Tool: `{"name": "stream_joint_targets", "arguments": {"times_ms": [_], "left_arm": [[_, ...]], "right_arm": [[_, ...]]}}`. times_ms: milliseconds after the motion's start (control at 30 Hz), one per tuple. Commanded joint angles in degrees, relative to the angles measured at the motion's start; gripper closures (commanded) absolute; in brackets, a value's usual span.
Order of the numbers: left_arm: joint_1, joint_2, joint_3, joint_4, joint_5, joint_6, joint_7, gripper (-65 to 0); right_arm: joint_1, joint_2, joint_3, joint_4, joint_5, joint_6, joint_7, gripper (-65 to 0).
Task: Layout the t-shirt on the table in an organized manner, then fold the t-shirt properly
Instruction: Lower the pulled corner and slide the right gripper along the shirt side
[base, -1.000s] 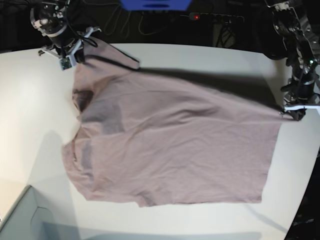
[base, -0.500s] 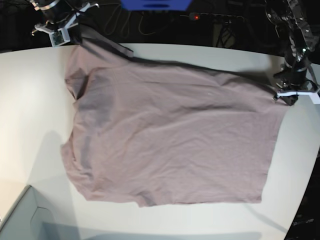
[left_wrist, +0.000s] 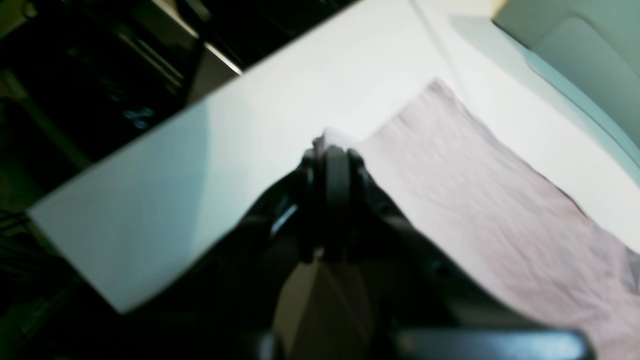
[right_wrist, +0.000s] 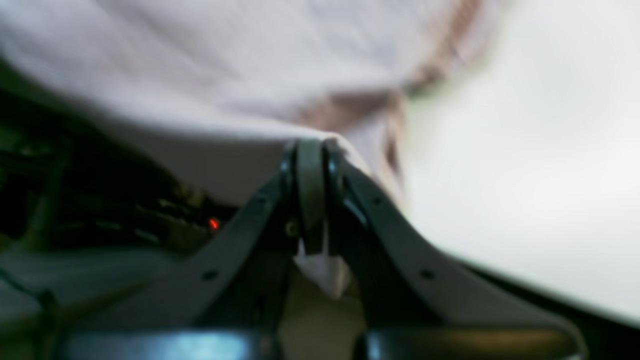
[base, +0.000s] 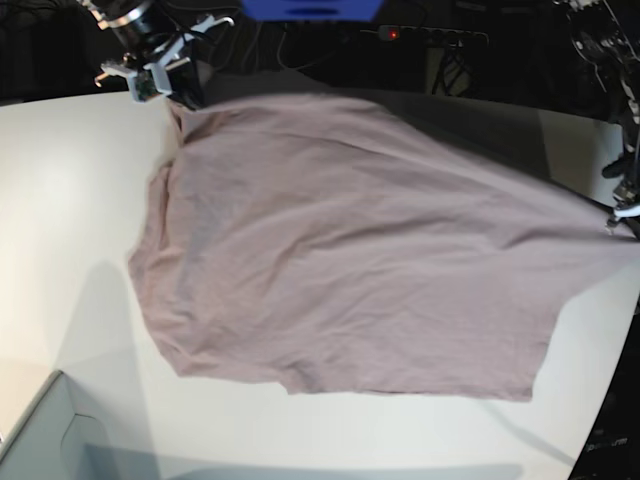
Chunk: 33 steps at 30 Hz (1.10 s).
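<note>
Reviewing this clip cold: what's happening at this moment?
A two-armed robot is spreading out a mauve t-shirt on the white table. The right gripper is shut on one corner at the table's far edge, and the left gripper is shut on another corner at the opposite side. The far part of the shirt is lifted and stretched between them, while the near part lies on the table. No fold has been made yet.

base overhead on table (base: 60, 200), wrist views close behind claws, sharing t-shirt (base: 350, 260)
</note>
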Motion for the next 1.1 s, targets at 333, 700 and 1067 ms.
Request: {"name": "stream_joint_targets", "arguments": {"times_ms": [333,700,1067], "left_arm": [[0.24,-0.17,-0.05,-3.62,-0.02,-0.04,-1.37,-0.1],[-0.37,-0.78,-0.40,-7.14,-0.02,-0.04,-1.81,-0.1],[-2.30,-0.87,-0.40,-6.17,-0.02,-0.04,-1.37,-0.1]], "right_arm": [[0.93,0.36,-2.15,0.55,0.75,0.19,1.21,0.0],[1.54,3.62,-1.71,-0.06,0.66,0.19,1.21,-30.1],[22.90,4.14,7.87,-13.34,0.57,0.19,-3.01,-3.1]]}}
